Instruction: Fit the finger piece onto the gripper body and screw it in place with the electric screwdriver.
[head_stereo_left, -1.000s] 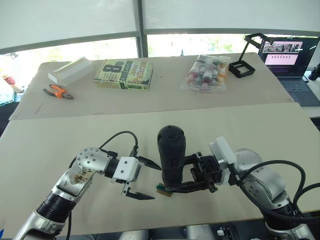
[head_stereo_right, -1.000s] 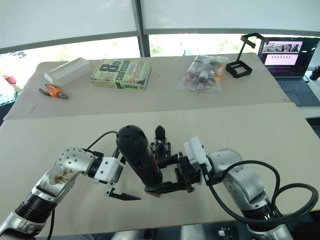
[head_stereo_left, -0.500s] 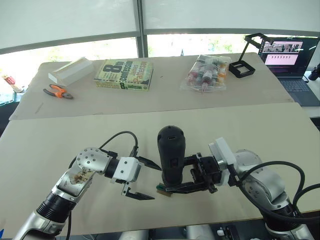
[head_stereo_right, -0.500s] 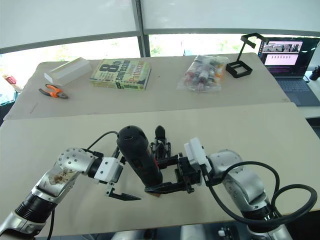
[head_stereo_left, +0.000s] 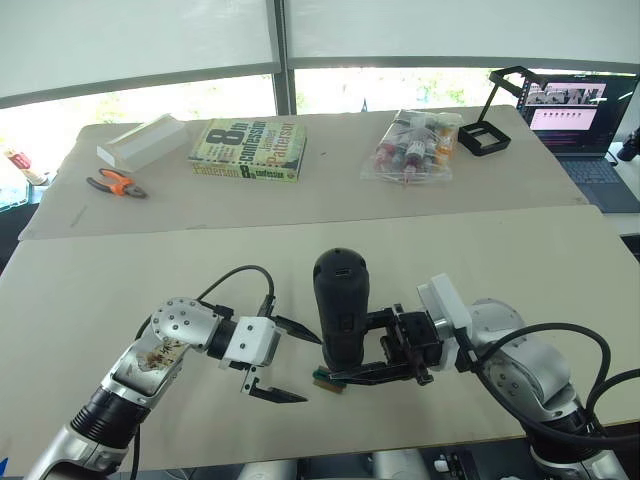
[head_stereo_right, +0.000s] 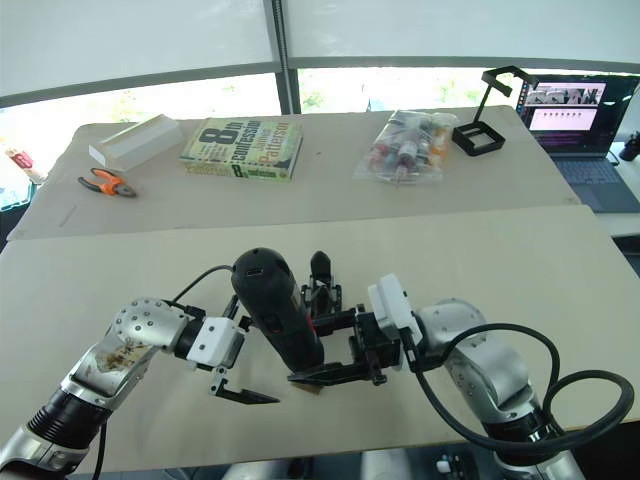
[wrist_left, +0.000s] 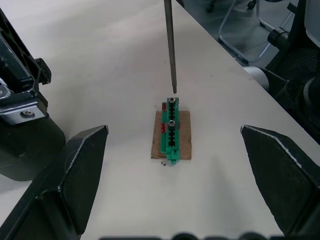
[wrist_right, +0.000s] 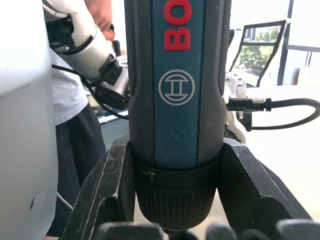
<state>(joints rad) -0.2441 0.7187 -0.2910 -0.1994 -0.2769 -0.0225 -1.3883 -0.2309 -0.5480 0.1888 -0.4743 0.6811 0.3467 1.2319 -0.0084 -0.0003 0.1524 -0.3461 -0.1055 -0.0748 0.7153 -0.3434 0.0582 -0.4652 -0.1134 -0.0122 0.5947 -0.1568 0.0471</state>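
Right hand (head_stereo_left: 375, 350) clamped on the screwdriver (head_stereo_left: 340, 310), fingers either side of the barrel just above the chuck, tool near upright. Bit (wrist_left: 170, 45) hangs just over the top screw of the small green block (wrist_left: 171, 131) on its brown base, not clearly seated in it. Left hand (head_stereo_left: 285, 362) empty, fingers wide apart, flanking that block on the desk (head_stereo_left: 120, 280) without touching it. Gripper body (head_stereo_right: 320, 285) sits just behind the screwdriver, beyond the right hand's fingers, one pointed finger up. Finger piece: can't pick it out from here. Risks as I read it: the bit is lined up on the green block, not the gripper body, to pick up a screw, so lifting before it seats could leave the screw behind. Nothing pins the block, so if the bit spins it'll likely twist or skid out between the open left fingers. The tool is held low on a long body, so any tilt could walk the tip off the screw head and cam out. The right hand is close to the gripper body and a sideways correction could knock it over.
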